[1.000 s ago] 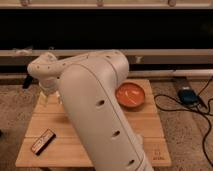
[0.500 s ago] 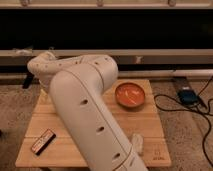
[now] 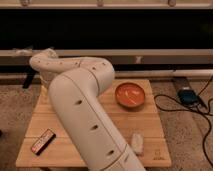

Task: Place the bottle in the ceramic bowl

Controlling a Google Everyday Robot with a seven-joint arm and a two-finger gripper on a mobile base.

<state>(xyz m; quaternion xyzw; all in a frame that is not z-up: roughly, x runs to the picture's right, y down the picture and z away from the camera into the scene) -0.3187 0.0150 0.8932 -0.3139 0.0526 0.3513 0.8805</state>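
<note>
White arm (image 3: 85,115): bent across the wooden surface (image 3: 150,125) toward its far left, likely reaching for the bottle. Orange bowl (image 3: 131,95): far right, empty, awaiting delivery. Small claw (image 3: 26,53): far left, apart, holding nothing visible. Bottle: unseen, probably hidden behind the arm.

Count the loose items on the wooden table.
3: ceramic bowl back right, dark bar front left, pale packet front right by the arm. The arm may hide others, perhaps the bottle; its claw is out of sight, far left.
</note>
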